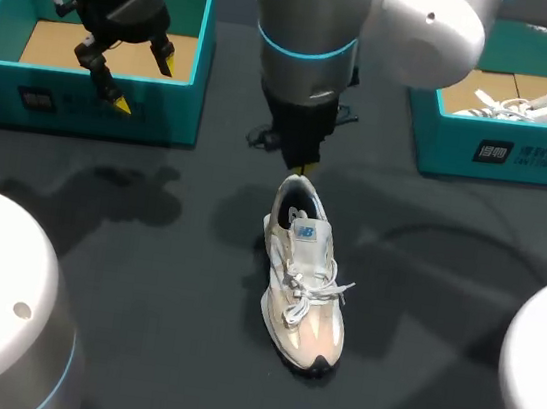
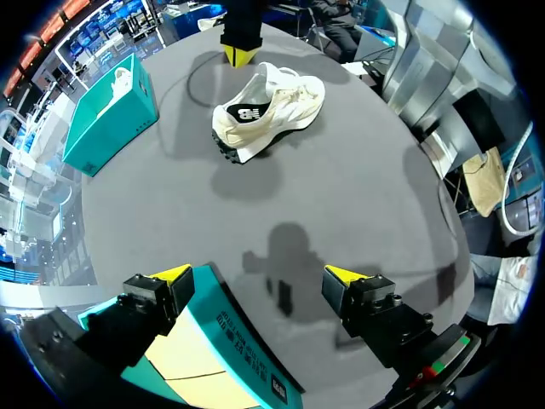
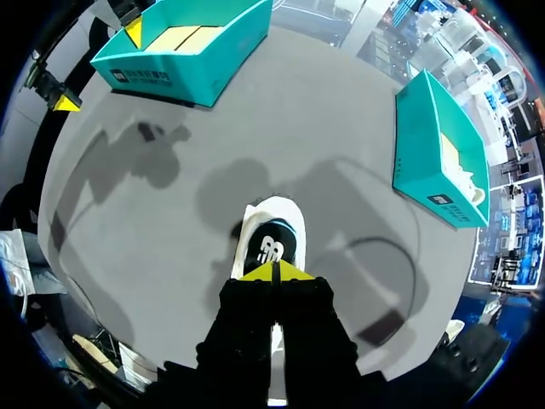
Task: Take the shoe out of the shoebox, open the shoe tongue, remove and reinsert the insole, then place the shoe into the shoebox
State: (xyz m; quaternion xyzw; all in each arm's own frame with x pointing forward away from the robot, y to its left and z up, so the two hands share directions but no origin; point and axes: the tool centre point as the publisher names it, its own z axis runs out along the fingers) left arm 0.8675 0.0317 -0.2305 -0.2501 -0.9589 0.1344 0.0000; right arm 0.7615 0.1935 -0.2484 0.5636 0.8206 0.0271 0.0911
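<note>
The left shoebox point(image 1: 95, 105), teal and lidless, stands on the counter point(image 1: 147, 248) at the shoe's 10 o'clock, with its cardboard floor visible. The left claw point(image 1: 144, 84) is released. Its fingers are spread wide, and it hangs over the front right part of this box. The shoe point(image 1: 302, 279), a cream-white laced trainer, stands upright on its sole at counter centre, outside both boxes, heel at 12 o'clock and toe near 5 o'clock. The right claw point(image 1: 301, 168) is clenched, yellow tips pressed together directly above the heel rim. They do not pinch the rim. The right shoebox point(image 1: 523, 147), also teal, stands at the shoe's 2 o'clock and contains a second pale shoe point(image 1: 529, 105).
</note>
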